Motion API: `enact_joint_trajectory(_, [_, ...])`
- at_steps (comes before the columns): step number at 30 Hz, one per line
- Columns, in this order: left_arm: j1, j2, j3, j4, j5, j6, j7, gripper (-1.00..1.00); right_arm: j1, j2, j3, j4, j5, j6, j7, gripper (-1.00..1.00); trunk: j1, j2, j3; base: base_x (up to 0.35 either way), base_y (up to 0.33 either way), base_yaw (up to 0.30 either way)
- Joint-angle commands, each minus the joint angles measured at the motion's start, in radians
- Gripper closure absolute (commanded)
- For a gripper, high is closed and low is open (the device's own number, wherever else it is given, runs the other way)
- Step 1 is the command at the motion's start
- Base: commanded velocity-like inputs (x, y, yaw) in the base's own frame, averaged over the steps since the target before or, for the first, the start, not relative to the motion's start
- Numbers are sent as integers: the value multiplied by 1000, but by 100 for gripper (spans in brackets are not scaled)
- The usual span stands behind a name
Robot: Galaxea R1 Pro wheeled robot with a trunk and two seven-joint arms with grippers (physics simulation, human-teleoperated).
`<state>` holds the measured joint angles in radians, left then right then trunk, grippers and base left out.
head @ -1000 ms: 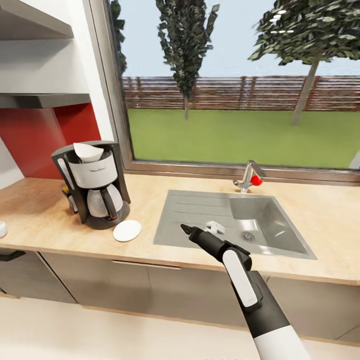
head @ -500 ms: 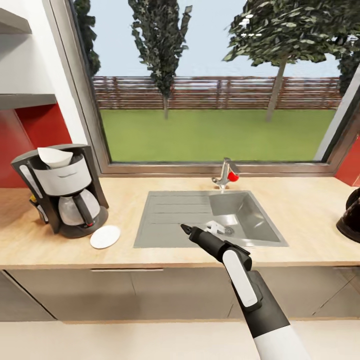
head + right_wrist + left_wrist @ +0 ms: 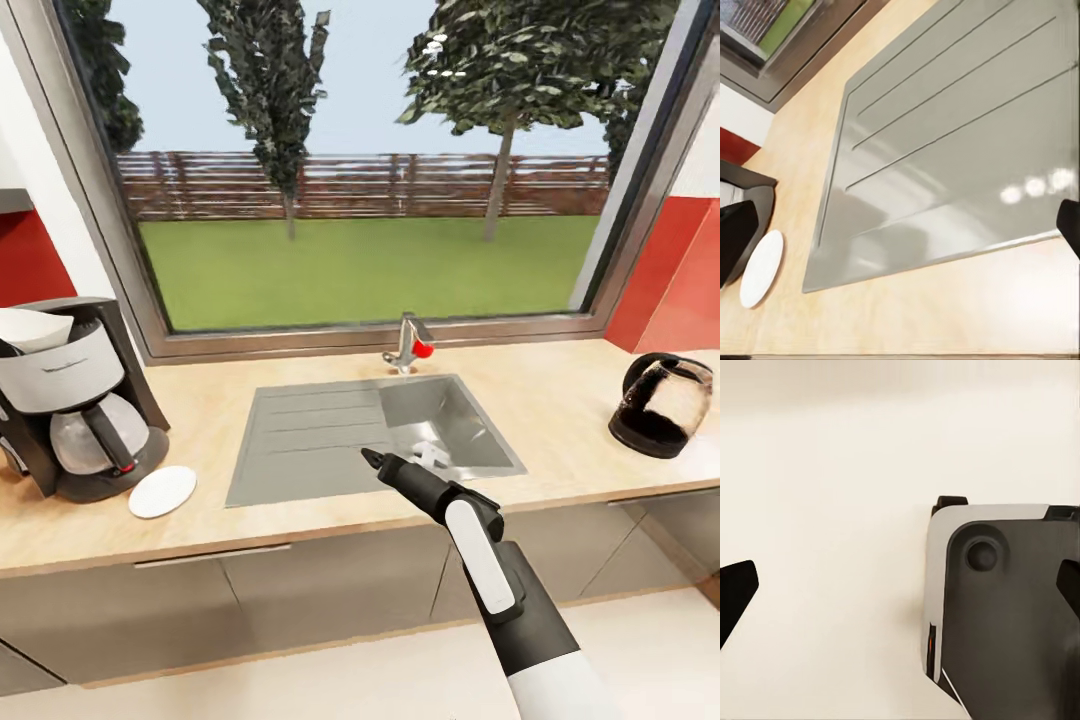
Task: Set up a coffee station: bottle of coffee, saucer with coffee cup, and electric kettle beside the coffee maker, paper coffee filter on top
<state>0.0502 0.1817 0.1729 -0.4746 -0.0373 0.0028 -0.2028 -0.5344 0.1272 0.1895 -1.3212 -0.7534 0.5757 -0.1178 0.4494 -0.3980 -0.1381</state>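
Item: black-and-grey drip coffee maker with glass carafe, standing on the light wood-grain countertop at its far left end, a white paper coffee filter resting in its top; this is the landmark for all entries below. Item: round white saucer, flat on the counter just beside the coffee maker's base on the sink side, nearer the front edge; it carries no cup. Item: grey stainless sink with ribbed drainboard, between the coffee maker and the kettle, a chrome tap with red lever behind it. Item: black electric kettle with clear glass body, upright, well apart from the coffee maker at the counter's opposite end, past the sink. Item: right gripper, on a black-and-white arm reaching forward over the sink's front rim, tip pointing toward the coffee maker side; it carries nothing, its fingertips at opposite borders of the right wrist view suggest it is spread wide. Item: left gripper, likewise spread and empty, low beside the robot's own body. Judgement: the kettle lies to the right of the right gripper, so that arm is nearer; open counter lies between the sink and the kettle, and room remains around the saucer for setting it down.
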Motion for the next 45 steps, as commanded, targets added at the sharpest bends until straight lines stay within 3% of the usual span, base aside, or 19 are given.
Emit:
enact_joint_trajectory(1, [0,-1,7,-2,-4,0,-7,-100,-1,0,1,-1,-10,3,-10,-100,1,-2,-2,0,0,-267])
enact_joint_trajectory(22, [0,-1,7,-2,-4,0,-7,-100,-1,0,2,-1,-10,3,-9,-100,1,-2,-2,0,-15,-267])
enact_joint_trajectory(45, [0,1,17,-1,-3,0,-7,-100,-1,0,2,-1,-10,3,-9,-100,1,-2,-2,-132,-190,-267])
